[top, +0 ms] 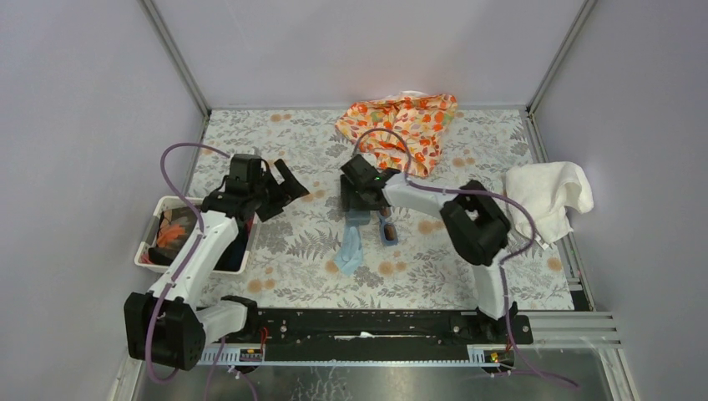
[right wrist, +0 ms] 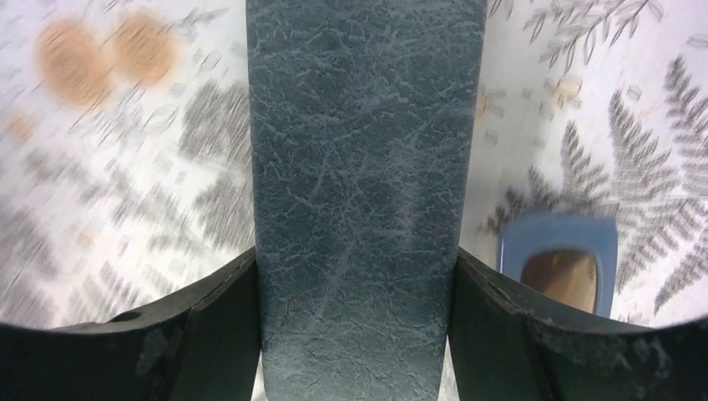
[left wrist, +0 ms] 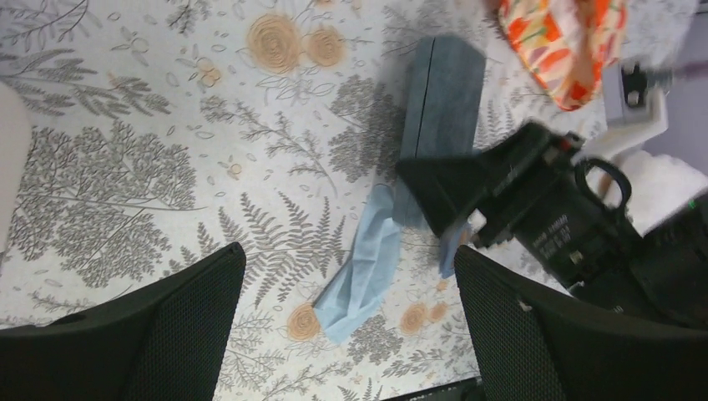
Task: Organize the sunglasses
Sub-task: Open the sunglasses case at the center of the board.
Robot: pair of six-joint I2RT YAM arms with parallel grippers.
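Laboratory robot cell: plain grey wall panels in aluminium framing enclose a floral-covered surface; the left arm and right arm mount on a black rail at its near edge.

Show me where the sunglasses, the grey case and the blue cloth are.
sunglasses (right wrist: 558, 234): right wrist view, upper rim of the blue frame.
case (right wrist: 359, 167): right wrist view, middle of its grey face.
cloth (left wrist: 363, 267): left wrist view, middle of the blue fabric.

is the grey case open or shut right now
Shut. The case has its two halves together along a seam, and only its grey textured outside shows in both wrist views, with no lining visible.
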